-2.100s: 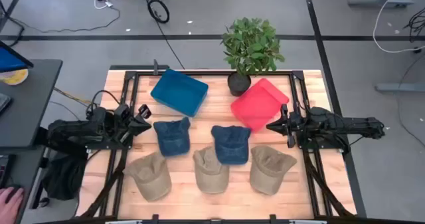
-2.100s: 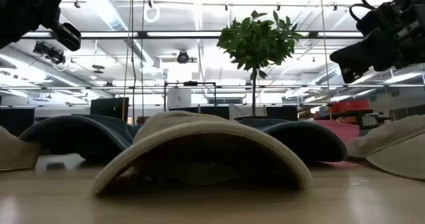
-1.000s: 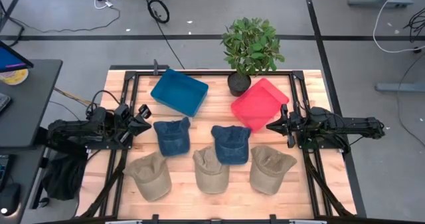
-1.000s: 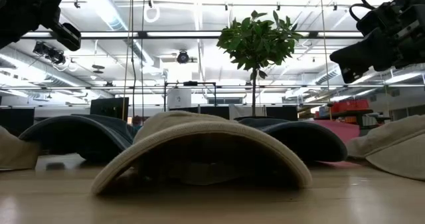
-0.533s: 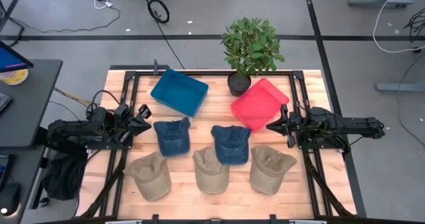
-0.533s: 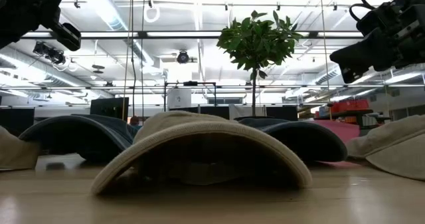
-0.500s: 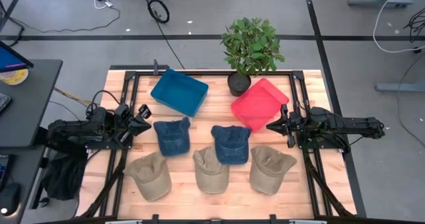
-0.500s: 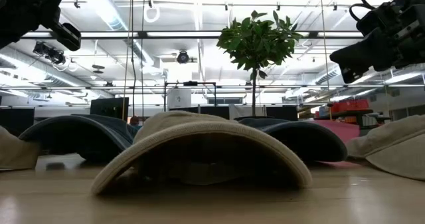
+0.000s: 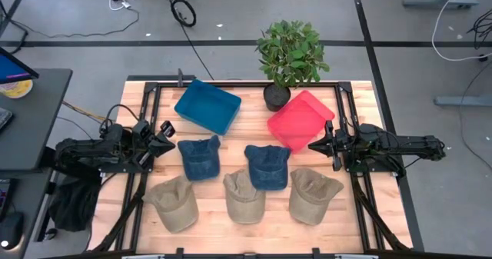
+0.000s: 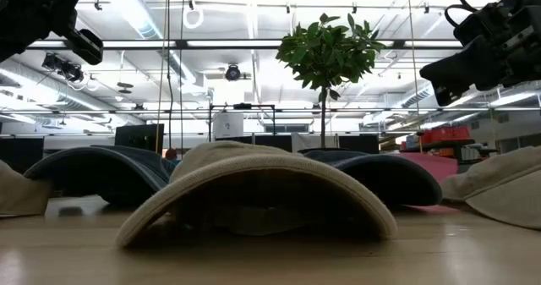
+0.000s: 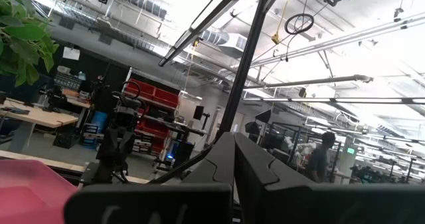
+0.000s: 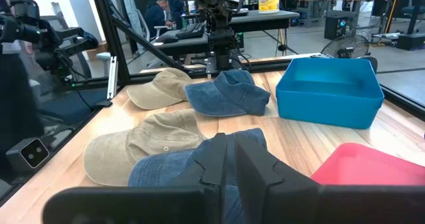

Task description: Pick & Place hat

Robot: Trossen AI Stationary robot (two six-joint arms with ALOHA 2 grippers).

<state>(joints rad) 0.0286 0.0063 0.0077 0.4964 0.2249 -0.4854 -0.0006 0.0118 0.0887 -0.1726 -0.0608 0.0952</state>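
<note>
Several hats lie brim-down on the wooden table: two blue denim caps (image 9: pixel 200 157) (image 9: pixel 267 167) in the middle row and three tan caps (image 9: pixel 173 203) (image 9: pixel 244 196) (image 9: pixel 314 194) along the near edge. At the table's left edge my left gripper (image 9: pixel 166 131) hovers shut and tipped upward, left of the nearer blue cap. My right gripper (image 9: pixel 314 146) is held level and shut at the right edge, just above the right tan cap and beside the red bin. Neither gripper touches a hat. The right wrist view shows its shut fingers (image 12: pixel 230 159) over the hats.
A blue bin (image 9: pixel 207 107) stands at the far left and a red bin (image 9: pixel 301 121) at the far right, with a potted plant (image 9: pixel 290 55) between them at the far edge. Black frame rails (image 9: pixel 146 97) border the table. A person (image 11: pixel 322 154) shows in the room beyond.
</note>
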